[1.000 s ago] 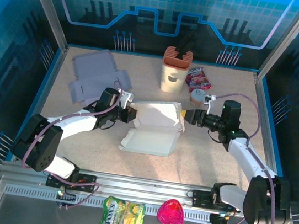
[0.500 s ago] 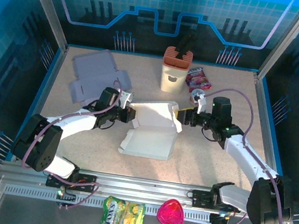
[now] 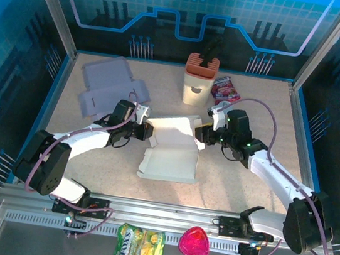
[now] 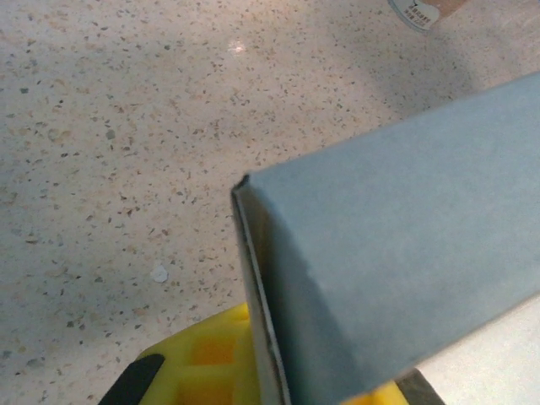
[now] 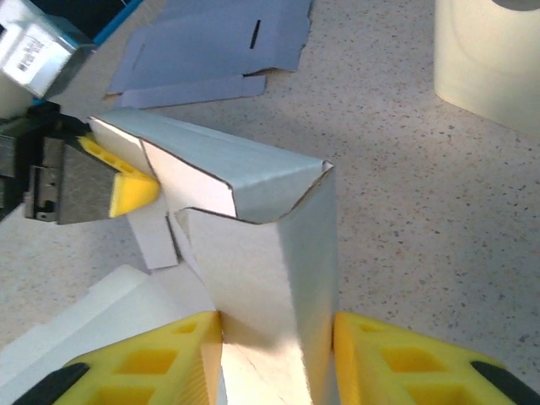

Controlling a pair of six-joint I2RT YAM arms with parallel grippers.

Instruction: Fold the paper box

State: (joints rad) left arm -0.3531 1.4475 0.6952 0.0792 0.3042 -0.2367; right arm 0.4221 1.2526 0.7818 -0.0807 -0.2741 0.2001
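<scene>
The white paper box (image 3: 170, 146) lies half folded at the table's middle, its lid panel raised. My left gripper (image 3: 146, 130) is shut on the box's left wall. In the left wrist view that wall's edge (image 4: 253, 278) runs down between the yellow fingers (image 4: 194, 354). My right gripper (image 3: 199, 133) is at the box's right end. In the right wrist view it (image 5: 277, 337) has both yellow fingers pressed against a folded corner of the box (image 5: 253, 186), one on each side. The left gripper's yellow finger (image 5: 131, 190) shows at the far wall.
A flat grey cardboard blank (image 3: 109, 84) lies at the back left. A beige holder (image 3: 199, 81) and a red snack packet (image 3: 225, 89) stand behind the box. A chips bag (image 3: 139, 247) and a pink object (image 3: 194, 244) lie beyond the front rail.
My right gripper has moved left onto the box's right end and its fingers have closed in on the folded corner. The box's right side has shifted slightly left. The left gripper kept its hold.
</scene>
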